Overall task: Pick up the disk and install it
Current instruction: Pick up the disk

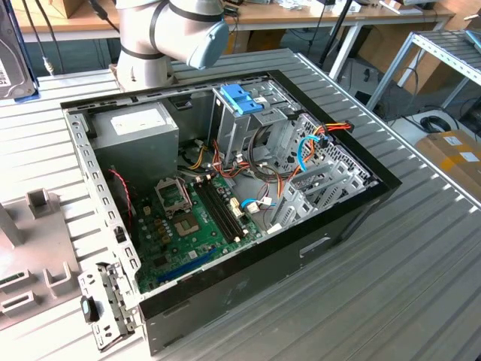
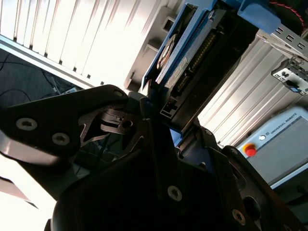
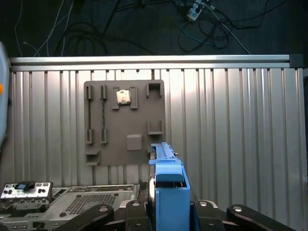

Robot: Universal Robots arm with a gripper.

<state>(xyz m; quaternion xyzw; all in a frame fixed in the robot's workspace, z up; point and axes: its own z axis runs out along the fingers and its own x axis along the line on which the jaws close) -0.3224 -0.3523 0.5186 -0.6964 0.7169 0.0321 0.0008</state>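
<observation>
Got the fingers clamped tight on the flat dark grey hard drive with blue plastic rails. Behind it I see the ribbed metal table and a grey parts tray.

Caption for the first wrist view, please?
End effector grips the blue-railed disk edge-on over the ribbed metal table, a grey fixture plate lying beyond.

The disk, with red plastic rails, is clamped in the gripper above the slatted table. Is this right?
Only the colour is wrong: the disk has blue rails, as the first wrist view shows. It is clamped in the gripper above the slatted table.
</observation>
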